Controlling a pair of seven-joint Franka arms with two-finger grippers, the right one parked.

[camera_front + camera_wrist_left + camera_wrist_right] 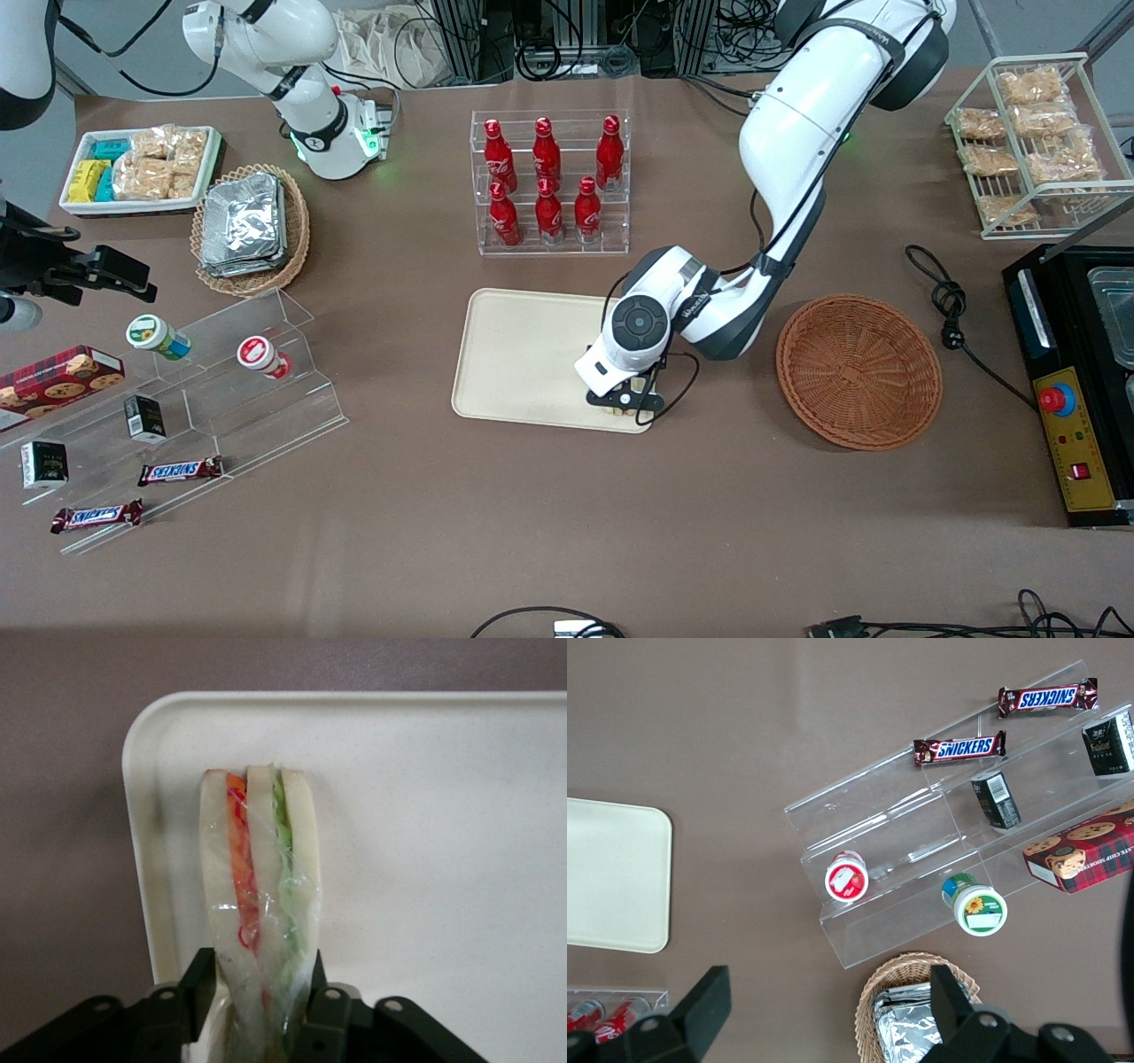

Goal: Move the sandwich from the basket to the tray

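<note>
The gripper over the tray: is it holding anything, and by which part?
Yes. The gripper is shut on the wrapped sandwich, pinching one end of it between its fingers, above a corner of the tray.

The front view looks steeply down on the whole table from high up. The left wrist view looks along the gripper from close by, onto the sandwich and a corner of the tray. The right wrist view faces straight down from some height. All three views share the tray.
</note>
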